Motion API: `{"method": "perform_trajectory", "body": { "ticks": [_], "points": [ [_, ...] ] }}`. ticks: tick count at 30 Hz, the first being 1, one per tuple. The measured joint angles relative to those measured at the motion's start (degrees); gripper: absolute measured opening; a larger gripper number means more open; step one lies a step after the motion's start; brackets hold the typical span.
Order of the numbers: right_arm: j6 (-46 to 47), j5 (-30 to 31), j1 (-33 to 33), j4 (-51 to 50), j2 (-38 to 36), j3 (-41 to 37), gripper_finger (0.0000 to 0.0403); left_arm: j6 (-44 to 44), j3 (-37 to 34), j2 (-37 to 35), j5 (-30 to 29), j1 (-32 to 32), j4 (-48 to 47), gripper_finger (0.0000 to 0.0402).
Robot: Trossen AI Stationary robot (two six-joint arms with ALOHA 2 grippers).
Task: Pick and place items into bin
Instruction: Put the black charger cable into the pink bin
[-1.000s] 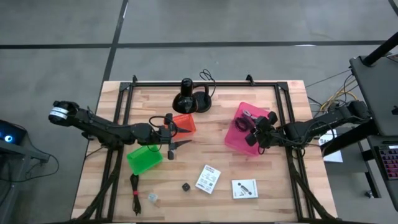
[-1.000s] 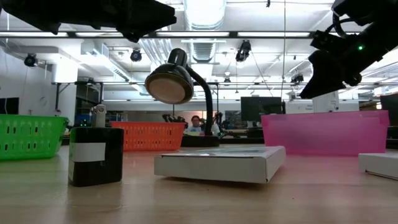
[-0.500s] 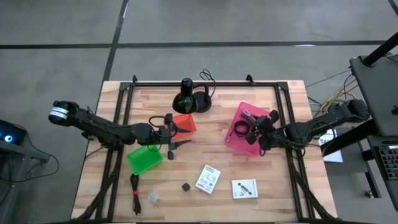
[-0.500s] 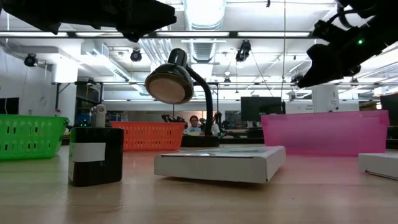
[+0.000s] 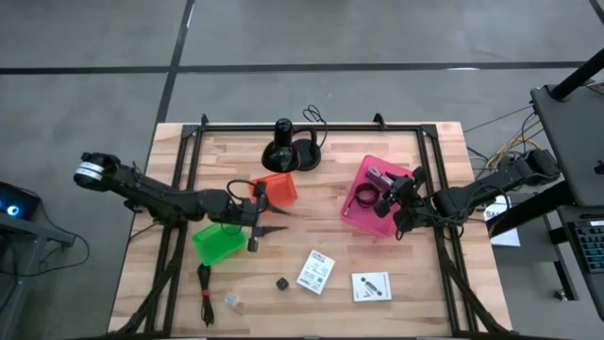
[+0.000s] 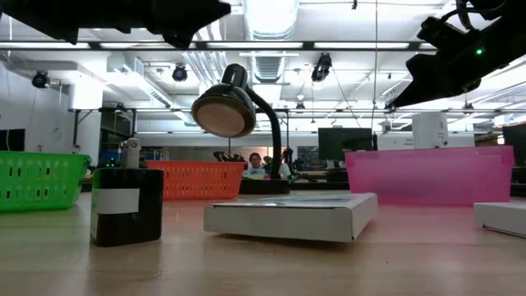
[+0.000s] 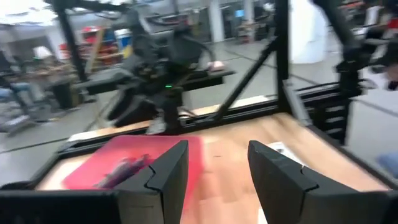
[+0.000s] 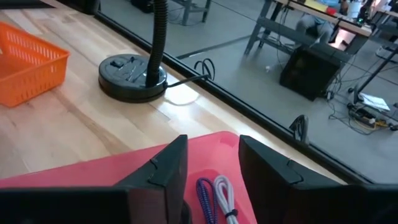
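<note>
Right gripper (image 5: 401,194): note fingers spread, empty, above pink bin (image 5: 361,212) (purple strap (image 8: 205,198) inside). Left gripper (image 5: 276,210): note fingers spread, empty, between orange basket (image 5: 279,188) and green basket (image 5: 219,242). Two cards (image 5: 315,272), cube (image 5: 281,283), cable (image 5: 204,293) lie on table (image 5: 425,283).

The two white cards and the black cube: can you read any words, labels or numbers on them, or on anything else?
No text is readable in any view.
Left white card: printed marks, too small to read.
Right white card: dark printed marks, too small to read.
Black cube: a white label, blank as far as the low view shows.
Bins and lamp: no lettering visible.
</note>
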Motion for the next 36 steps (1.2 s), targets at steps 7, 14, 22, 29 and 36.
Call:
{"method": "perform_trajectory", "body": {
  "ticks": [7,14,22,29,36],
  "points": [
    [-0.19,-0.05,0.00,0.00,0.01,-0.04,0.0123,-4.78,0.07,0.00,3.22,-2.83,-6.49,0.0152],
    [-0.22,-0.08,0.00,0.04,0.00,-0.07,0.0128,-25.85,1.34,-0.07,3.11,-3.07,-16.74,0.0152],
    [-0.92,-0.23,0.00,0.15,0.00,-0.07,0.0125,-53.53,10.99,-0.11,2.36,-3.14,-43.81,0.0152],
    [-5.48,-0.22,0.00,0.22,0.04,-0.07,0.0121,-74.08,24.24,0.36,1.79,-4.98,-71.44,0.0152],
    [-6.29,-0.21,0.00,0.24,0.04,-0.09,0.0125,-96.14,34.45,2.35,1.93,-10.74,-96.18,0.0152]
  ]
}}
